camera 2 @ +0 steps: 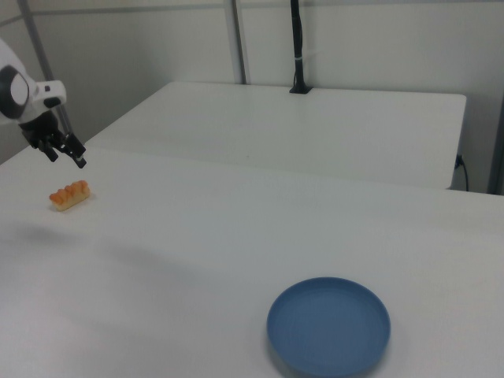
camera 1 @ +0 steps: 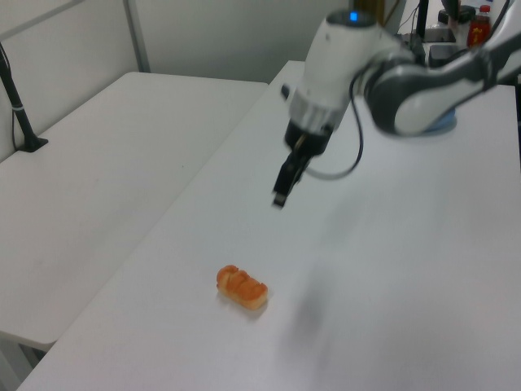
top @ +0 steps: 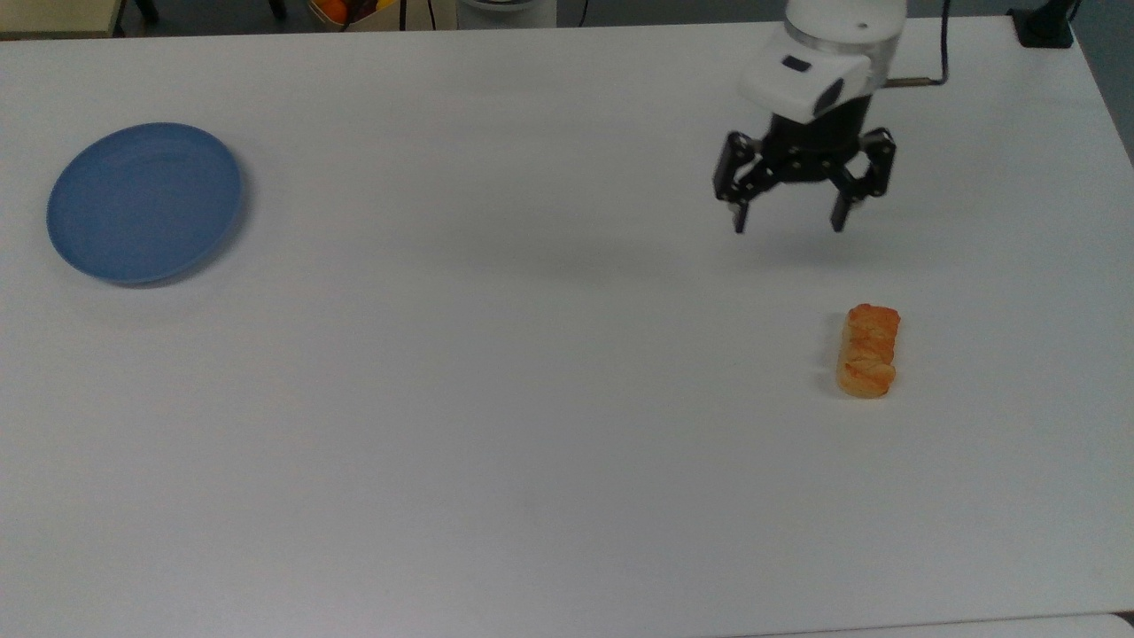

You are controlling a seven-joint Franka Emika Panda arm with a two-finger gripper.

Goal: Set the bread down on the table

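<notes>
Golden-orange bread (top: 868, 351) lies flat on the white table (top: 532, 399), long axis running up-down in the top view, near the top view's right side, ridged segments facing up. Nothing touches it. In the left view the same roll (camera 1: 242, 287) sits close to the table's near-left edge; in the right view it (camera 2: 69, 195) lies toward the right view's far left.

Gripper (top: 788, 218) hangs in the air w/ its 2 black fingers spread apart and nothing between them (tips pointing down at the tabletop). In the top view it sits above the bread and a bit to the top view's left, clearly apart from it. Left view shows the gripper (camera 1: 280, 194) raised well off the surface, above and a little to the left view's right of the roll. In the right view the gripper (camera 2: 67, 153) hovers well above the bread.

Blue plate (top: 144, 202) rests on the table at the top view's far left, well apart from bread and arm; it (camera 2: 328, 325) looks bare in the right view.
</notes>
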